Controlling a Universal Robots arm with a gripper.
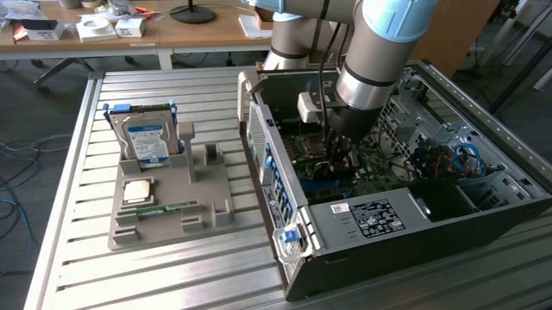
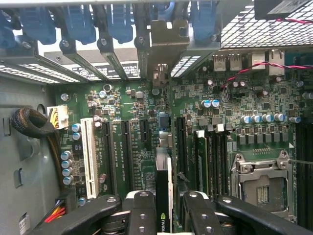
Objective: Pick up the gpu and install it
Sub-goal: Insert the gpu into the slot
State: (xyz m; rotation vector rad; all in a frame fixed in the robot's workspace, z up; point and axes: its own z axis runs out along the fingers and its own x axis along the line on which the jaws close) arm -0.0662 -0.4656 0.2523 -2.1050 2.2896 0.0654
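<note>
Slatted metal surface (image 1: 172,258), open computer case (image 1: 362,223) at right: our pincer (image 2: 164,215) grips the gpu (image 2: 164,196) edge-down, half closed, so it lines up above the motherboard slots (image 2: 124,152).

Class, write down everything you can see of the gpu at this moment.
The gpu is a thin dark card seen edge-on, with a pale strip along one side and a small green logo near the gripper. It stands upright between the black fingers, held above the green motherboard and lined up along its long expansion slots inside the open computer case.
</note>
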